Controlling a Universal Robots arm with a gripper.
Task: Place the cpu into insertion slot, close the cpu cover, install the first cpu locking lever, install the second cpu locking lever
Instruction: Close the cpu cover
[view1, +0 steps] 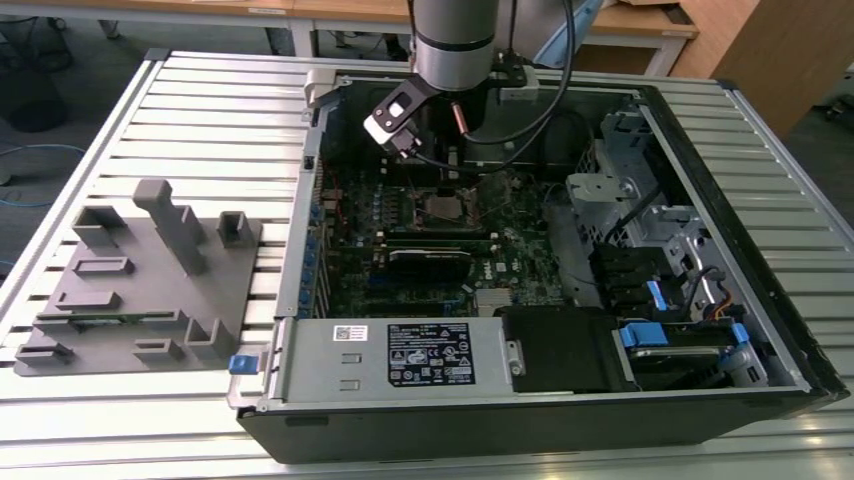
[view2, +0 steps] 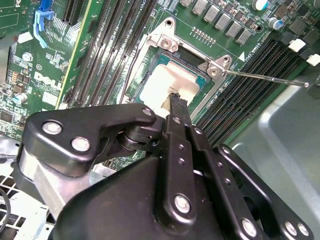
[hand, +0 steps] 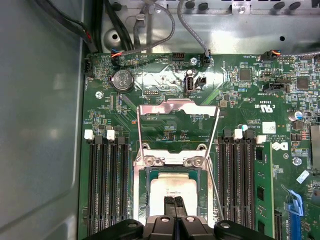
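At the exterior view's left we see a grey fixture block (view1: 134, 280), and right of it the open computer case (view1: 561, 400). The cpu (hand: 165, 186) lies in its socket (hand: 150, 161), the cpu cover (hand: 177, 108) standing raised at the socket's edge. Over the cpu the gripper (hand: 175, 201) has its jaws pressed together, holding nothing.

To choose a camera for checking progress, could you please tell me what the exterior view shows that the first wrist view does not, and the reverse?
Exterior view: the whole computer case on the slatted table, with a grey fixture block at the exterior view's left. First wrist view: the cpu cover standing open and the shut pincer over the cpu. Both: the green motherboard.
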